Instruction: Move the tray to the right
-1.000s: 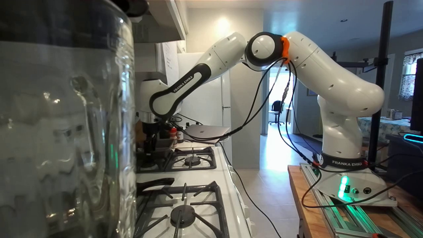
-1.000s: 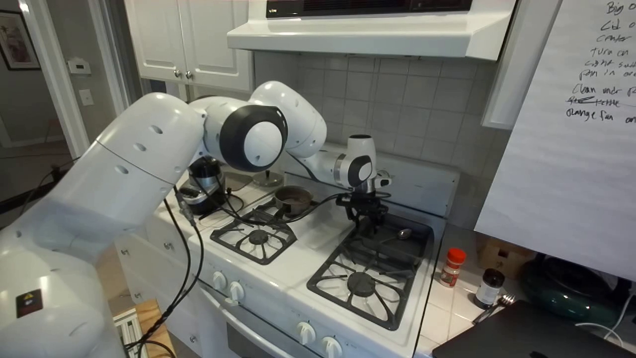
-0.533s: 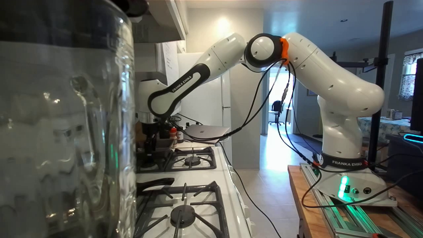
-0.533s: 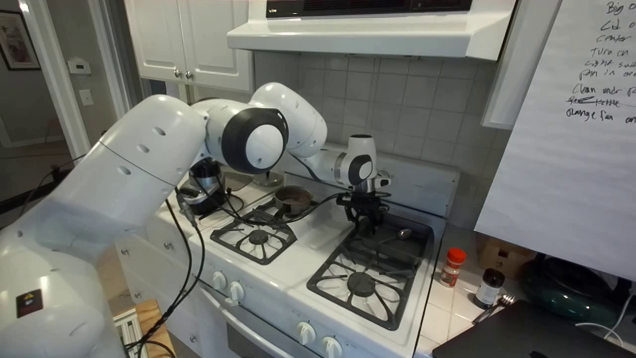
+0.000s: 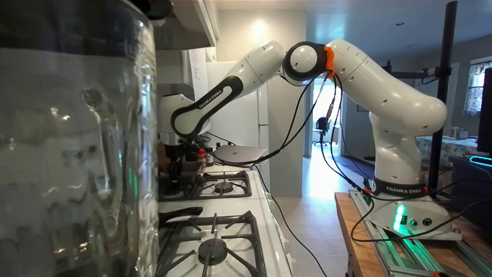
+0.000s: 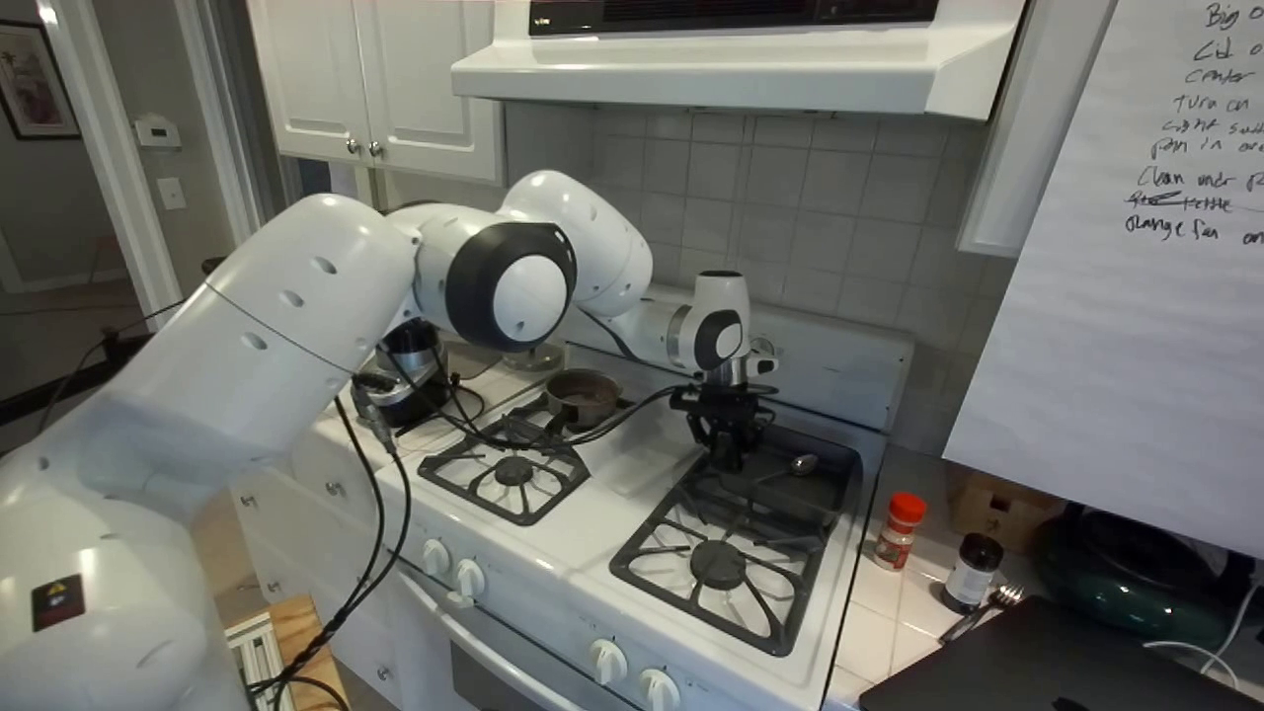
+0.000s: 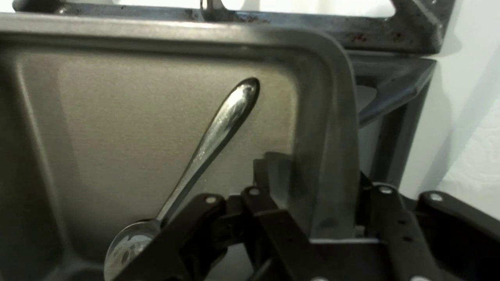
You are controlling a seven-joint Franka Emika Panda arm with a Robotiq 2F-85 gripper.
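The tray is a dark grey metal rectangle with a rim and fairly steep walls. It fills the wrist view point(image 7: 136, 117) and sits on the rear stove grate in an exterior view point(image 6: 829, 484). Its side shows beside the gripper in an exterior view point(image 5: 191, 167). A metal spoon point(image 7: 207, 146) lies in it, also visible in an exterior view point(image 6: 803, 464). My gripper point(image 7: 318, 179) is open, pointing down at one tray edge. One finger is inside the tray and the other outside the rim, with the wall between them. The gripper point(image 6: 729, 454) partly hides that edge.
A pot point(image 6: 583, 395) stands on another burner. Stove grates point(image 6: 716, 568) surround the tray. The stove's back panel point(image 6: 839, 365) stands close behind. A red-capped shaker point(image 6: 897, 533), a dark jar point(image 6: 973, 571) and a laptop point(image 6: 1047, 671) are on the counter. A range hood point(image 6: 741, 74) hangs above.
The arm's elbow has sunk and the hand has come down slightly toward the tray edge. The tray and spoon have not visibly moved.
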